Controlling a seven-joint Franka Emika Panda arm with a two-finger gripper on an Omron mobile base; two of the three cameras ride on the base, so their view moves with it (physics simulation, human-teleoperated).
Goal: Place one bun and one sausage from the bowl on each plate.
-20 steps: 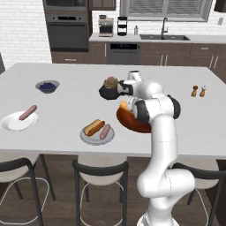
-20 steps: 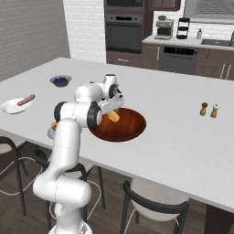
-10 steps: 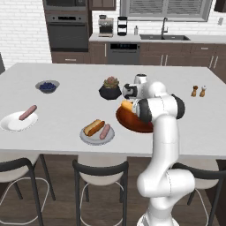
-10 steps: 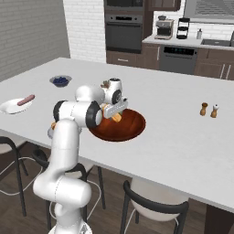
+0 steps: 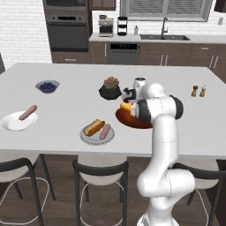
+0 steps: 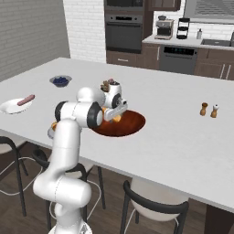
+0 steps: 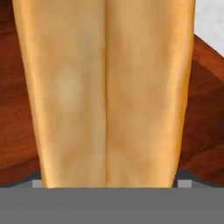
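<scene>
White glossy plate (image 5: 13, 123) at your far left carrying one pinkish sausage (image 5: 27, 112), flat grey plate (image 5: 90, 137) with bun and sausage, your pincer (image 5: 128, 105) pinching a golden-tan oblong bun (image 7: 105, 92) over the reddish-brown bowl (image 6: 132, 124) on the worktop (image 5: 66, 106).

- The arm (image 5: 164, 145) is glossy white, built of thick rounded tube segments that widen into bulbous elbows.
- Dark grey to black rings mark the joints, one broad band at the shoulder-like bend.
- The wrist ends in a short white cylinder with a dark face.
- The gripper (image 6: 115, 112) is mostly white.
</scene>
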